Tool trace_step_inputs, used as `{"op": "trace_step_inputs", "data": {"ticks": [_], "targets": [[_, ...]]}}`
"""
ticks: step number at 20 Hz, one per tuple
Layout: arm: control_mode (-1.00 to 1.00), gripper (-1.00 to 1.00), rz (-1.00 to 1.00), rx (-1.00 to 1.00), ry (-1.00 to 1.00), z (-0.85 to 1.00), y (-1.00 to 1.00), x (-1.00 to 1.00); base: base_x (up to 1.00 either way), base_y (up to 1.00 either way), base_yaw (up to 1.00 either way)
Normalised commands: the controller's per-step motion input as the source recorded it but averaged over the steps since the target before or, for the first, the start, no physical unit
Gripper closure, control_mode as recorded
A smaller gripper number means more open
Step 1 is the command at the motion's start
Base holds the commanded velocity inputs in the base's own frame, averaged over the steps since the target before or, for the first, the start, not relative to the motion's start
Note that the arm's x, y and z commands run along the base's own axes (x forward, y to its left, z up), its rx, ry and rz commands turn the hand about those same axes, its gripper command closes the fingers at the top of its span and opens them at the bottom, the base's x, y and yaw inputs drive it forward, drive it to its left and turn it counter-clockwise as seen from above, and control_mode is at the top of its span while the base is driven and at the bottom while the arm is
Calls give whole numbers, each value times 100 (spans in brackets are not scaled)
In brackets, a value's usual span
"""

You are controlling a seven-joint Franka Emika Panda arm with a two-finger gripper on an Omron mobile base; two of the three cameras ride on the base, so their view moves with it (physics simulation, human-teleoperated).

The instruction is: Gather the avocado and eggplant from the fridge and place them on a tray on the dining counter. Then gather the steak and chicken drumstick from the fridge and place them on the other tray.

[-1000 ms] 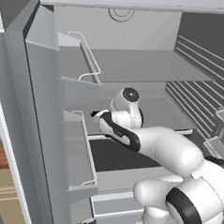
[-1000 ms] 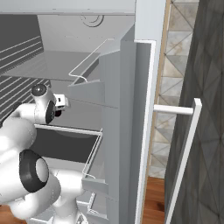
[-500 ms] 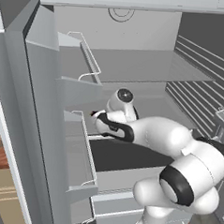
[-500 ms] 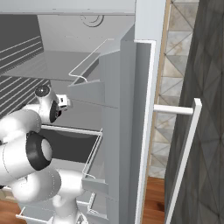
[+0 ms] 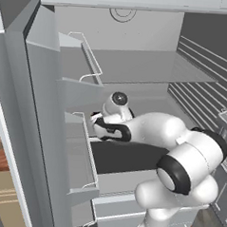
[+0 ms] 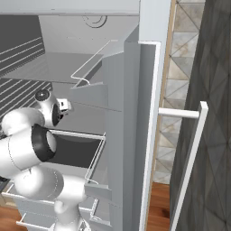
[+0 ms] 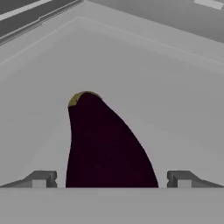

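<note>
light: even, flat, rendered | shadows: soft, faint | glare: none | focus: slightly soft, low-resolution

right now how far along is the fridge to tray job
Early. The fridge door stands open and the arm reaches inside. In the hand view the gripper is open, its fingertips on either side of the dark eggplant, which lies on a fridge shelf, not yet gripped. Left: grasping it, carrying it out, then everything else; no tray or other food shows here.

No readable text, label, brand, number or sign appears on anything.
</note>
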Motion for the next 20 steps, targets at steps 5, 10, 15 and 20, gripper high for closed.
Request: {"op": "trace_step_inputs", "data": {"ticks": [5,10,15,20], "targets": [[-100,-100,0,0,0,-13,0,19,0,0,0],[-100,100,0,-1,0,-26,5,6,0,0,0],[-100,100,0,-2,1,-42,6,0,0,0,0],[-100,100,1,0,1,-21,0,-14,0,0,0]]}}
